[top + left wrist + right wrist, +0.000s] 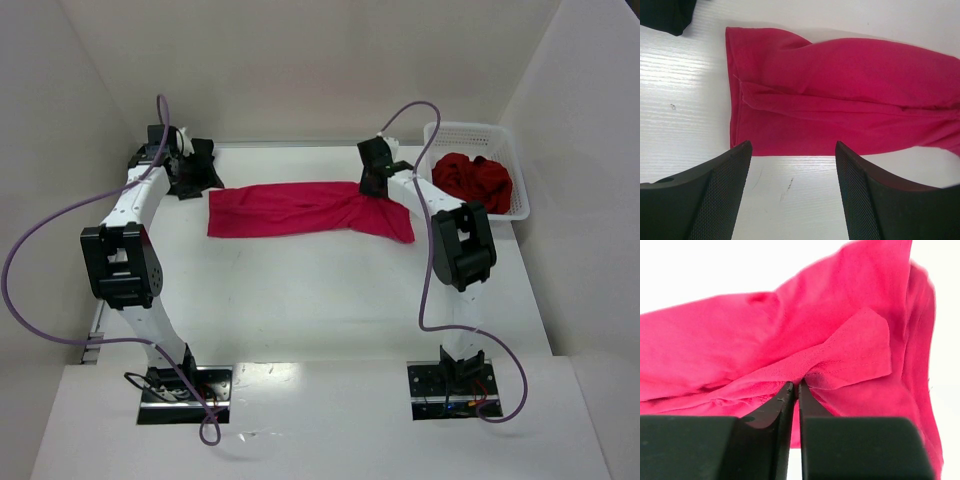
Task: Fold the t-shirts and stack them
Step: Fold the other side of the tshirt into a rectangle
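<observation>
Right wrist: pink t-shirt (790, 330) within right hand (796, 388)

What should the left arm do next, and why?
Probably lower the left gripper and close on the pink shirt at its left end: the jaws stand open just short of it, while the right gripper is shut on the other end.

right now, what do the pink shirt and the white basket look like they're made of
Pink shirt: soft matte cloth, likely knit; it creases, bunches and shows a stitched hem. White basket: probably rigid plastic, smooth, with lattice walls.
</observation>
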Tool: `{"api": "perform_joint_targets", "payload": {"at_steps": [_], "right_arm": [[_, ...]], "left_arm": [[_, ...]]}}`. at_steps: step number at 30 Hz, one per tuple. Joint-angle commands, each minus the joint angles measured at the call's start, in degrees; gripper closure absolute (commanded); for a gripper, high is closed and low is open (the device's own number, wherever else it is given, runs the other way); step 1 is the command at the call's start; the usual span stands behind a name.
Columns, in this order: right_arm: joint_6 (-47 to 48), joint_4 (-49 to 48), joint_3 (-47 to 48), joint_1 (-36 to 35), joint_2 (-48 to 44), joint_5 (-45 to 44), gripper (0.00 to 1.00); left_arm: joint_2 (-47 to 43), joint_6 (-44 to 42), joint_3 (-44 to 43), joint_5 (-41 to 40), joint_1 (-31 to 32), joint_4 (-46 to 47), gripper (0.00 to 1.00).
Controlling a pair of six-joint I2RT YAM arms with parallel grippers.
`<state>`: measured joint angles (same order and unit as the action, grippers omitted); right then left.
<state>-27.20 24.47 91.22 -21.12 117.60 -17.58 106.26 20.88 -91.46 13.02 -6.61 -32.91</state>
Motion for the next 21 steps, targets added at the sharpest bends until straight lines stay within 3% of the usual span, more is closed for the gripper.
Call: {"api": "perform_joint_targets", "payload": {"at_steps": [1,2,9,14,16,17,21], "right_arm": [[3.0,-1.0,6.6,-0.3,1.3,-2.7,0.88],[3.7,-1.0,7.2,-0.3,1.8,-2.2,0.81],[6.4,-1.8,10.9,-0.3,5.3,-1.1,0.72],[5.1,-1.8,10.0,-0.3,6.4,0.1,0.75],[4.5,0.0,10.8,-0.3,7.1,0.7,0.66],[4.0,-0.6,8.8,-0.3,7.1,1.2,0.55],[2.4,-4.2,2.4,-0.3,2.7,1.2,0.52]], "left_arm": [[-1.1,-1.9,1.2,2.2,-0.2,0.9,0.24],[-1.1,-1.9,1.2,2.2,-0.2,0.9,0.24],[-0.5,-3.0,1.7,3.4,-0.2,0.9,0.24],[0.0,-3.6,1.7,3.4,-0.2,0.4,0.24],[0.0,-5.0,1.7,5.1,-0.2,-0.3,0.24],[0.0,-5.0,1.7,5.6,-0.2,-0.3,0.24],[0.6,-6.8,1.7,6.8,1.1,-1.5,0.24]]}}
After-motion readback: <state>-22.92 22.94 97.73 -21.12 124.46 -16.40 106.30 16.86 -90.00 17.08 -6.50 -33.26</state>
